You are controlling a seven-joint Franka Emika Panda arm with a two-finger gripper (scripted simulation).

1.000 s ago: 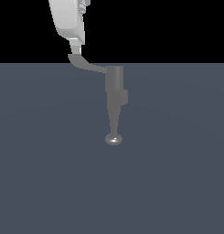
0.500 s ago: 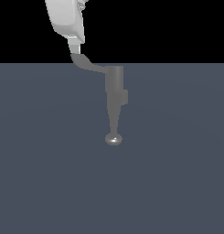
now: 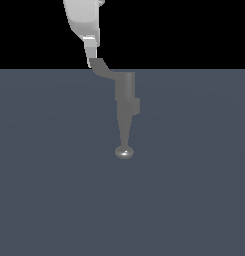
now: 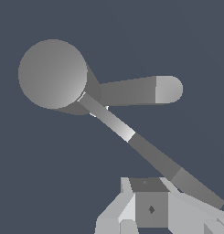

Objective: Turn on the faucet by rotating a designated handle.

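Here the faucet (image 3: 126, 95) is standing on the grey tabletop (image 3: 194, 190), its spout running toward the camera. The handle (image 3: 102, 68) is slanting up toward the exterior view's left, touching the claw (image 3: 90, 56); whether it is gripping, I cannot tell.

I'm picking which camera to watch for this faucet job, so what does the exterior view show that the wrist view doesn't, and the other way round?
Only the exterior view shows the faucet side-on: its upright cylindrical body tapering down to a shiny rounded base, and the white gripper coming down from above onto the handle end. Only the wrist view shows the faucet body end-on as a round disc, with spout and handle spreading at an angle. Both show the faucet, the handle, the gripper by the handle, and the plain grey surface.
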